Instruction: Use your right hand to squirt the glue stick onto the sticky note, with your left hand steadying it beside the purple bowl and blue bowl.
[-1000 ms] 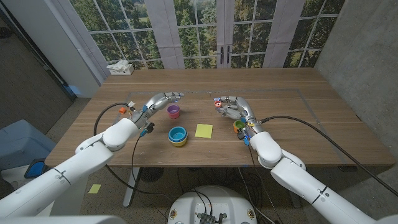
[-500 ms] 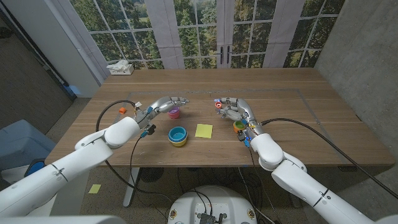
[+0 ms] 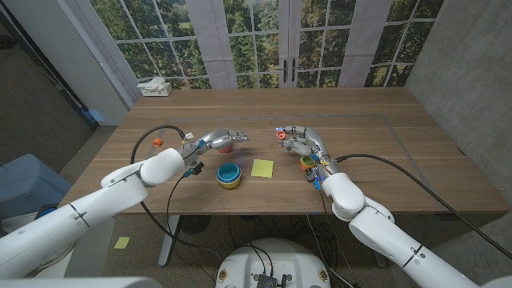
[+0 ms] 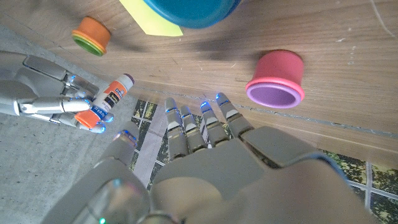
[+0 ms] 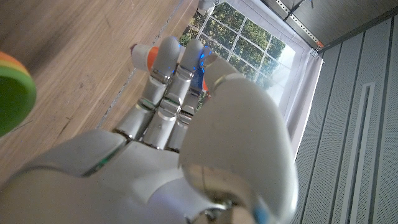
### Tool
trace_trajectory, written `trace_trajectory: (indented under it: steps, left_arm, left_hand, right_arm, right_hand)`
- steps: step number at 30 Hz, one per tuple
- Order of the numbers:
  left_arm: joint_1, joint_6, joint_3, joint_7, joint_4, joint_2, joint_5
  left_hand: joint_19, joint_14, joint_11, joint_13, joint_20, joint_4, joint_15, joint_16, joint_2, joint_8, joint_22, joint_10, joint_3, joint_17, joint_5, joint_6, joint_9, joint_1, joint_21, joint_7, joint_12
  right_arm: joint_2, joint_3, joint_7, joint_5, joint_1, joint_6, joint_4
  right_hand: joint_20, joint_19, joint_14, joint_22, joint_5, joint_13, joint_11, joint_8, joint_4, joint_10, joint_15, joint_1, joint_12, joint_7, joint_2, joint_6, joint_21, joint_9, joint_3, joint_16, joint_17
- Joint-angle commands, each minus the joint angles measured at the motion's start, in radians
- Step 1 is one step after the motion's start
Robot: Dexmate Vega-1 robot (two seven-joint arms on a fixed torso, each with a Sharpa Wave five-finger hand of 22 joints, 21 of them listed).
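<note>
1. Head view, nearest the robot: the blue bowl (image 3: 229, 173) sits nested on a yellow rim, near the middle of the wooden table (image 3: 384, 160).
2. At 3 o'clock of the blue bowl, just beside it but apart, lies the yellow sticky note (image 3: 262, 168), flat on the wood and untouched by either hand.
3. At 3 o'clock of the sticky note stands a small orange-and-green cup (image 3: 307, 162), partly covered by the right wrist.
4. The right hand (image 3: 299, 141) hangs at 1 o'clock of the sticky note, fingers curled around the glue stick (image 3: 282, 134); its orange cap points up toward the head camera.
5. Left wrist view: the glue stick (image 4: 107, 99) is a white tube with an orange cap, pinched among the right hand's fingertips (image 4: 79, 118) above the wood.
6. The left hand (image 3: 220, 138) reaches over the purple bowl (image 3: 226, 146) at 12 o'clock of the blue bowl; its fingers are extended and slightly apart, holding nothing.
7. Left wrist view: the purple bowl (image 4: 276, 79) shows a pink wall and a purple rim, and stands on the table apart from the left hand's fingertips (image 4: 205, 115).
8. Right wrist view: the right hand (image 5: 186, 112) is seen from behind, fingers bent over the glue stick (image 5: 140, 53).
9. Farthest: a tissue box (image 3: 155, 87) rests at the table's 11 o'clock corner, before tall windows (image 3: 264, 40).
</note>
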State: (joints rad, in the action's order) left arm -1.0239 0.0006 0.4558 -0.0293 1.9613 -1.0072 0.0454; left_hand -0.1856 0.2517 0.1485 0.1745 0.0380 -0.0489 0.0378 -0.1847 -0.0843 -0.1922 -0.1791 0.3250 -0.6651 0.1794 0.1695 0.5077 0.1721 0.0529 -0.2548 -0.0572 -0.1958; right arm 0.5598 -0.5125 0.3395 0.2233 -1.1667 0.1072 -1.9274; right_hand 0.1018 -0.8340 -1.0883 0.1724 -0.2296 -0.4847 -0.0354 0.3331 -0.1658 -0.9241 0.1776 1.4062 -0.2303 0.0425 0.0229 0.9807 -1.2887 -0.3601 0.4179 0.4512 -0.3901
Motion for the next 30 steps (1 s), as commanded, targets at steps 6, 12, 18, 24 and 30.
trace_trajectory:
  steps: [6, 12, 18, 24, 30]
  left_arm:
    - [0.056, 0.02, 0.066, -0.079, 0.018, -0.021, 0.154]
    - [0.071, 0.043, 0.086, -0.108, 0.03, -0.021, 0.205]
    - [0.098, 0.046, 0.112, -0.169, 0.023, -0.012, 0.22]
    - [0.122, 0.044, 0.136, -0.215, 0.018, -0.003, 0.243]
    - [0.149, 0.06, 0.165, -0.266, 0.024, 0.007, 0.283]
  left_hand:
    - [0.024, -0.03, 0.014, 0.003, -0.001, 0.042, 0.047, 0.006, -0.011, 0.019, -0.005, -0.039, 0.008, 0.002, 0.011, -0.033, 0.0, -0.045, 0.018, -0.017, 0.015]
    - [0.041, -0.085, 0.006, 0.003, -0.005, 0.049, 0.064, 0.017, 0.004, 0.024, -0.004, -0.077, 0.016, -0.003, 0.013, -0.091, 0.0, -0.047, 0.032, -0.028, 0.018]
    - [0.069, -0.127, 0.003, 0.002, -0.015, 0.051, 0.064, 0.018, 0.009, 0.027, -0.003, -0.11, 0.019, -0.006, 0.014, -0.149, -0.001, -0.046, 0.048, -0.038, 0.018]
    - [0.097, -0.159, 0.009, 0.002, -0.008, 0.075, 0.05, 0.017, -0.016, 0.019, -0.003, -0.129, 0.016, -0.003, 0.016, -0.151, 0.0, -0.052, 0.058, -0.041, 0.018]
    - [0.117, -0.185, 0.011, 0.002, -0.004, 0.1, 0.04, 0.015, -0.032, 0.023, -0.003, -0.16, 0.016, -0.001, 0.017, -0.179, -0.001, -0.055, 0.062, -0.053, 0.021]
  right_arm:
    - [-0.001, 0.003, 0.001, 0.021, -0.005, -0.002, -0.002]
    - [-0.001, 0.003, -0.001, 0.025, -0.005, 0.001, 0.001]
    - [0.001, 0.005, -0.001, 0.029, -0.009, 0.004, -0.001]
    - [0.001, 0.006, 0.003, 0.03, -0.012, 0.004, -0.002]
    - [-0.002, 0.008, 0.004, 0.034, -0.016, 0.017, 0.005]
  right_hand:
    - [0.11, -0.01, 0.007, -0.001, -0.007, -0.006, 0.02, 0.002, -0.003, -0.026, 0.049, -0.004, -0.002, -0.096, 0.001, 0.103, -0.006, -0.004, 0.007, -0.004, 0.002]
    - [0.109, -0.011, 0.006, -0.001, -0.009, -0.007, 0.018, 0.001, -0.003, -0.026, 0.049, -0.006, -0.002, -0.094, 0.001, 0.104, -0.006, -0.005, 0.009, -0.004, 0.003]
    - [0.109, -0.011, 0.004, -0.001, -0.01, -0.007, 0.019, -0.001, -0.003, -0.026, 0.048, -0.007, 0.0, -0.095, 0.0, 0.105, -0.005, -0.005, 0.01, -0.004, 0.002]
    - [0.109, -0.011, 0.004, -0.001, -0.012, -0.008, 0.019, -0.002, -0.004, -0.026, 0.048, -0.008, 0.001, -0.094, -0.001, 0.104, -0.004, -0.006, 0.013, -0.004, 0.001]
    - [0.109, -0.011, 0.004, -0.001, -0.014, -0.01, 0.017, -0.003, -0.004, -0.028, 0.048, -0.009, 0.001, -0.095, -0.001, 0.105, -0.004, -0.006, 0.014, -0.004, 0.001]
